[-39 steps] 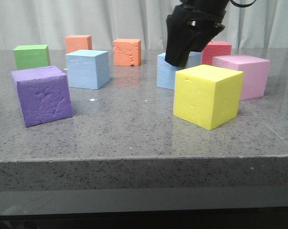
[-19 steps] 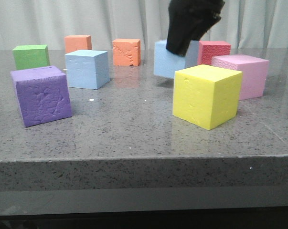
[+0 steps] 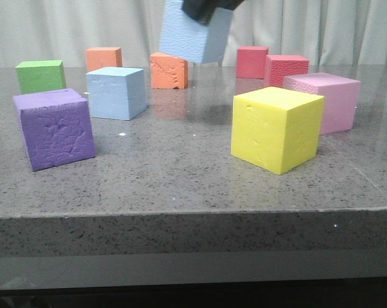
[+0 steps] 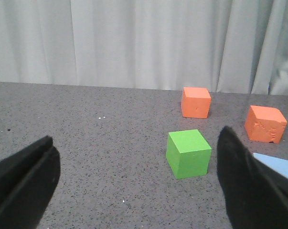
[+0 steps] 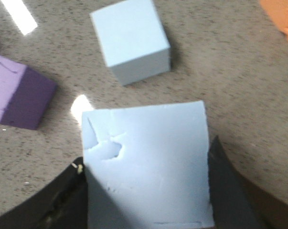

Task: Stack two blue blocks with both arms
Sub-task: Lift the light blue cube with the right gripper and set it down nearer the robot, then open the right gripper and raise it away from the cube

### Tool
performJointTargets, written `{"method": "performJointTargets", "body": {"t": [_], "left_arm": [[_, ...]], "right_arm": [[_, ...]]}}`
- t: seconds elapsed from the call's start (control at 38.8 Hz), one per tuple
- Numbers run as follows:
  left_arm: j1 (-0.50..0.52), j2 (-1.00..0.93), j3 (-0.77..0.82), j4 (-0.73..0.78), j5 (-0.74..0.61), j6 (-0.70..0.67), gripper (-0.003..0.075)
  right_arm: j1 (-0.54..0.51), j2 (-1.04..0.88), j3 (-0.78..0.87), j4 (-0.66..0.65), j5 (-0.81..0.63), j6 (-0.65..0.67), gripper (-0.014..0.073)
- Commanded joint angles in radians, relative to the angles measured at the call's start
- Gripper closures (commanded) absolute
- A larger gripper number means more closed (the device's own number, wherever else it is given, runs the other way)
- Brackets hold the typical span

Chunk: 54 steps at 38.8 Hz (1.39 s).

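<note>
My right gripper (image 3: 206,9) is shut on a pale blue block (image 3: 193,35) and holds it tilted, high above the table near the top of the front view. In the right wrist view this held block (image 5: 146,162) fills the space between the black fingers (image 5: 227,191). The other blue block (image 3: 115,92) rests on the table at the left; it shows above the held one in the right wrist view (image 5: 132,40), and a corner of it shows in the left wrist view (image 4: 277,166). My left gripper (image 4: 139,186) is open and empty above the table, out of the front view.
A purple cube (image 3: 55,128) stands at the front left, a yellow cube (image 3: 276,128) at the front right, a pink one (image 3: 328,99) behind it. A green cube (image 3: 41,75), two orange cubes (image 3: 169,69) and two red cubes (image 3: 284,67) stand farther back.
My right gripper has lifted the blue block off the table from behind the yellow cube and carried it up and to the left. A second red cube is now uncovered.
</note>
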Motion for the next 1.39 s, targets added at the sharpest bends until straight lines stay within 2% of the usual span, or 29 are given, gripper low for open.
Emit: {"method": "performJointTargets", "body": {"t": [0.0,0.13,0.31,0.8,0.85,1.03,1.11,1.21,1.36], "left_arm": [[0.001,0.006,-0.033,0.000,-0.088,-0.009,0.0082],[0.001,0.006,-0.033,0.000,-0.088,-0.009,0.0082],[0.001,0.006,-0.033,0.000,-0.090,-0.009,0.0082],[0.001,0.006,-0.033,0.000,-0.090,-0.009,0.0082],[0.001,0.006,-0.033,0.000,-0.090,-0.009,0.0082],[0.001,0.006,-0.033,0.000,-0.090,-0.009,0.0082],[0.001,0.006,-0.033,0.000,-0.090,-0.009,0.0082],[0.001,0.006,-0.033,0.000,-0.090,-0.009,0.0082],[0.001,0.006,-0.033,0.000,-0.090,-0.009,0.0082]], "right_arm": [[0.047,-0.061,-0.030,-0.015,0.055,0.021,0.0318],[0.115,-0.046,-0.030,-0.118,0.075,0.021,0.0318],[0.162,-0.008,-0.029,-0.135,0.093,0.025,0.0318],[0.166,0.070,-0.026,-0.188,0.093,0.097,0.0311],[0.166,0.070,-0.026,-0.188,0.093,0.098,0.0281],[0.166,0.070,-0.026,-0.188,0.093,0.104,0.0052],[0.166,0.069,-0.027,-0.188,0.093,0.104,-0.0014],[0.166,0.054,-0.031,-0.189,0.093,0.104,-0.0064],[0.165,0.013,-0.049,-0.207,0.093,0.104,-0.0061]]}}
